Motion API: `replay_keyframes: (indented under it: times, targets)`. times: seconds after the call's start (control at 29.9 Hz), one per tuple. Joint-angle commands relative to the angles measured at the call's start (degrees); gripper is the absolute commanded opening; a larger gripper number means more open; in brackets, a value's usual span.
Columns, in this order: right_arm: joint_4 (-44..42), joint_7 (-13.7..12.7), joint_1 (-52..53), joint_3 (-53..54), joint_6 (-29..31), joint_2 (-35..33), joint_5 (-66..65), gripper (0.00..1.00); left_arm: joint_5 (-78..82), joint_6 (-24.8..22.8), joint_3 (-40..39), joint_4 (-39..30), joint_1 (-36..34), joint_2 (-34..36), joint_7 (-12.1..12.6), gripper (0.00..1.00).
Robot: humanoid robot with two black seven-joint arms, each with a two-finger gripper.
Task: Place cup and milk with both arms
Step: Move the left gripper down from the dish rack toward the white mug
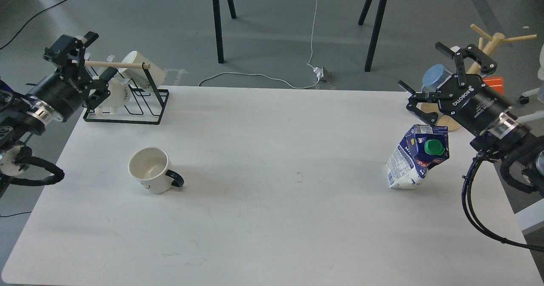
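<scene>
The cup (149, 170), cream-white with a black handle pointing right, stands upright on the white table (272, 218) at the left. Up and to the left of it, my left gripper (98, 60) is open and empty, in front of the mug rack. The milk (417, 157), a dented blue-and-white carton with a green cap, stands upright on the table's right side. My right gripper (420, 65) hangs open and empty just above and behind the carton, not touching it.
A black wire rack (127, 105) with a wooden dowel holds cream mugs at the table's back left corner. A wooden mug tree (488, 43) at the back right carries a blue mug (433, 77) and an orange mug (494, 84). Black stand legs and cables sit on the floor beyond.
</scene>
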Motion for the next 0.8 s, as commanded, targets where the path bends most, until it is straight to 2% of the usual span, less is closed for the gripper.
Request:
replay_keyframes:
  times: [0.0,0.3,0.5,0.6,0.77]
  targets:
    - [0.0,0.0,-0.1,0.0,0.0,-0.1,0.0,0.98,0.0,0.0,0.0,-0.3,0.4,0.0,0.0,1.0]
    - [0.0,-0.1,-0.5,0.1,0.0,-0.1,0.0,0.98,-1.0,0.0,-0.7,1.8,-0.1,0.1,0.0,1.0]
    - [0.2,-0.1,-0.7,0.4,0.0,0.0,0.0,0.98,1.0,0.0,0.3,5.2,-3.5,0.4,0.0,1.0]
    - [0.2,0.0,-0.8,1.0,0.0,0.0,0.0,0.98,13.3,0.0,1.4,5.2,-5.2,2.6,0.0,1.0]
    - [0.2,0.1,-0.8,1.9,0.0,0.1,0.0,0.98,45.5,0.0,1.5,2.2,-10.5,6.4,0.0,1.0]
